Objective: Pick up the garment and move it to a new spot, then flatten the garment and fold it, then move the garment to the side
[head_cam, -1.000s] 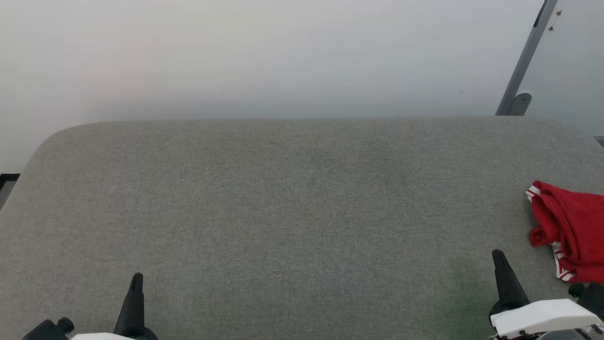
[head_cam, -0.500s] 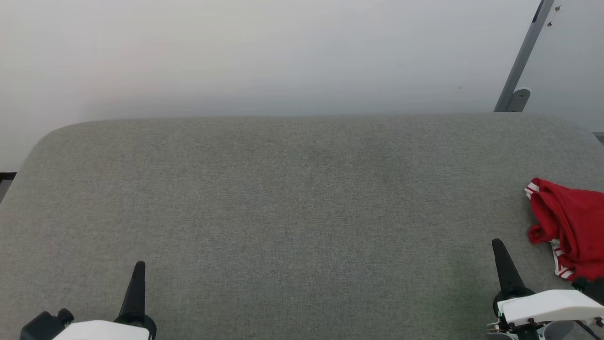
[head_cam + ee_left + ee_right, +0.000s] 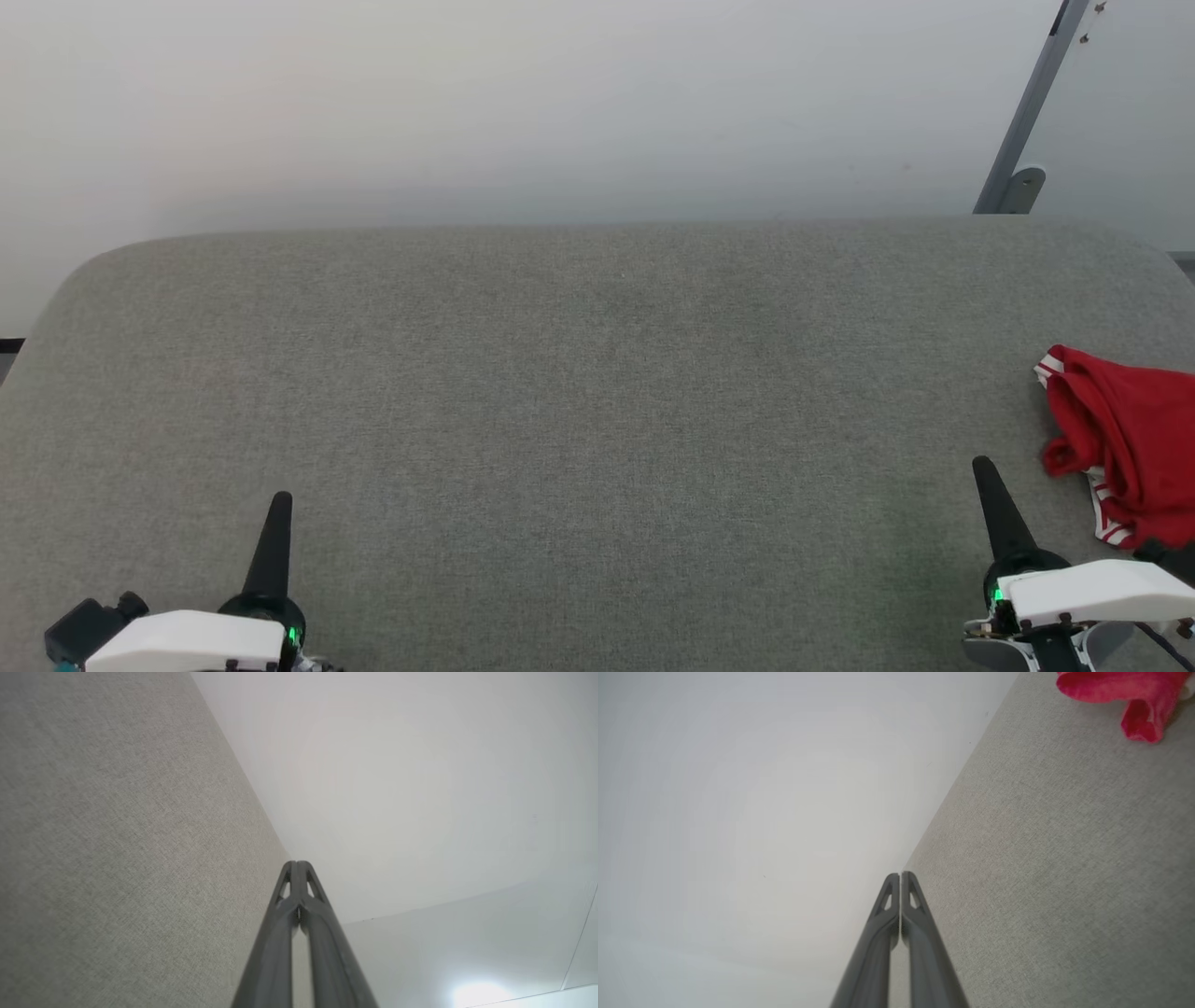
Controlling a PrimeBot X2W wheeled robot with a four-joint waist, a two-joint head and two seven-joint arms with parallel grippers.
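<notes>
The garment (image 3: pixel 1130 443), a red T-shirt with red-and-white striped trim, lies crumpled at the right edge of the grey table (image 3: pixel 579 392), partly cut off by the picture's edge. Its red folds (image 3: pixel 1125 693) also show in the right wrist view's top right corner. My right gripper (image 3: pixel 983 467) is shut and empty, low at the right, just left of the garment and apart from it. My left gripper (image 3: pixel 281 501) is shut and empty at the lower left, far from the garment. The fingertips meet in both wrist views: left gripper (image 3: pixel 297 863), right gripper (image 3: pixel 900 874).
A pale wall (image 3: pixel 560 103) rises behind the table's far edge. A grey metal post (image 3: pixel 1027 121) leans at the back right. The table's corners are rounded, and a dark strip of floor (image 3: pixel 9 347) shows past its left edge.
Both grippers have risen a little in the head view. The table and garment have shifted slightly up the picture, so the camera has moved. The garment lies as before.
</notes>
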